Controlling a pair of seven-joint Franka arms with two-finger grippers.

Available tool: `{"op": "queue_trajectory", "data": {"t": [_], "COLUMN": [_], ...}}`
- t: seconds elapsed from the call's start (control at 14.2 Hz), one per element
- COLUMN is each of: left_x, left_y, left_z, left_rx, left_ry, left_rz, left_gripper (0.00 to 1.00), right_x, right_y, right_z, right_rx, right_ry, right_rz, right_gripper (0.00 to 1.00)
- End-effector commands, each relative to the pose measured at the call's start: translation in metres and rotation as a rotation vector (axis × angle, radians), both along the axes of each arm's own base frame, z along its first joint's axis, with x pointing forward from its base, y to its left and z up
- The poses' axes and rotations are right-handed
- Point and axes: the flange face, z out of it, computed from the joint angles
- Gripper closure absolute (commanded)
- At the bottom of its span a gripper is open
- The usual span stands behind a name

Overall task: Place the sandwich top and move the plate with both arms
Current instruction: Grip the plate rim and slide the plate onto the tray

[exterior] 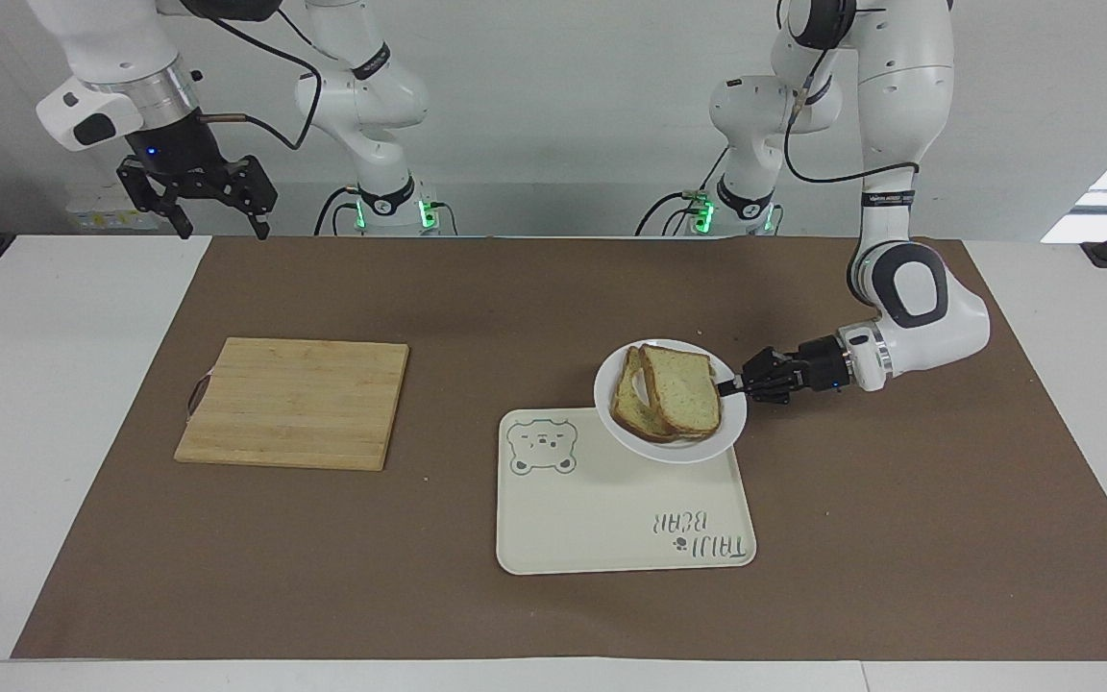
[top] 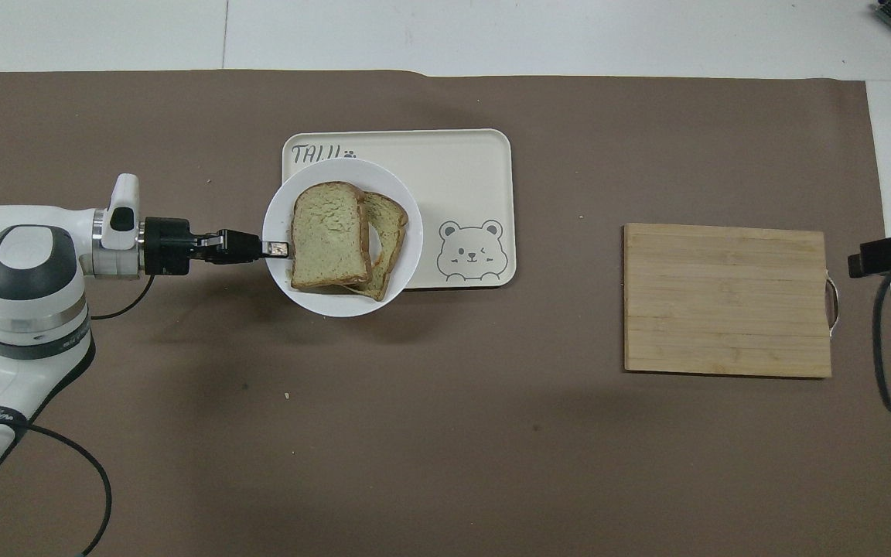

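The left arm's black two-finger gripper (exterior: 732, 386) is clenched on the rim of the small round white plate (exterior: 611, 418), which hangs over the corner of the cream rectangular bear-print tray (exterior: 611, 538) nearest the left arm's base, so the tray's open middle lies onward, away from that arm. The plain pale bread slice with its brown crust (exterior: 680, 387) lies askew on the lower slice. The right arm's black gripper (exterior: 196, 188) waits spread open, raised above the table's edge well apart from the bamboo cutting board (exterior: 292, 403).
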Motion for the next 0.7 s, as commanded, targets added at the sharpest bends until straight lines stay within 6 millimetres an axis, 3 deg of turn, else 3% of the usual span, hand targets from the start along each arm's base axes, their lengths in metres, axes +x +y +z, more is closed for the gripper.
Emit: {"op": "queue_trajectory", "data": {"t": [0.0, 0.14, 0.28, 0.42, 0.63], "left_x": [0.030, 0.042, 0.052, 0.069, 0.079], "left_y": [-0.008, -0.023, -0.041, -0.065, -0.068], "left_z": [0.010, 0.011, -0.004, -0.006, -0.022], "left_rx": [0.005, 0.009, 0.031, 0.044, 0.086], "left_ry": [0.035, 0.051, 0.039, 0.044, 0.038], "left_rz": [0.013, 0.029, 0.054, 0.105, 0.079], "left_gripper": [1.00, 1.00, 1.00, 1.00, 1.00], "right_x": [-0.004, -0.004, -0.004, -0.004, -0.003], "right_y": [-0.001, -0.001, -0.001, -0.001, -0.001], "right_z": [0.000, 0.000, 0.000, 0.000, 0.000], "right_rx": [-0.009, -0.009, -0.009, -0.009, -0.009], "right_ry": [0.005, 0.006, 0.007, 0.005, 0.007], "right_rz": [0.012, 0.012, 0.012, 0.012, 0.012], "right_gripper": [0.00, 0.00, 0.00, 0.00, 0.00]}}
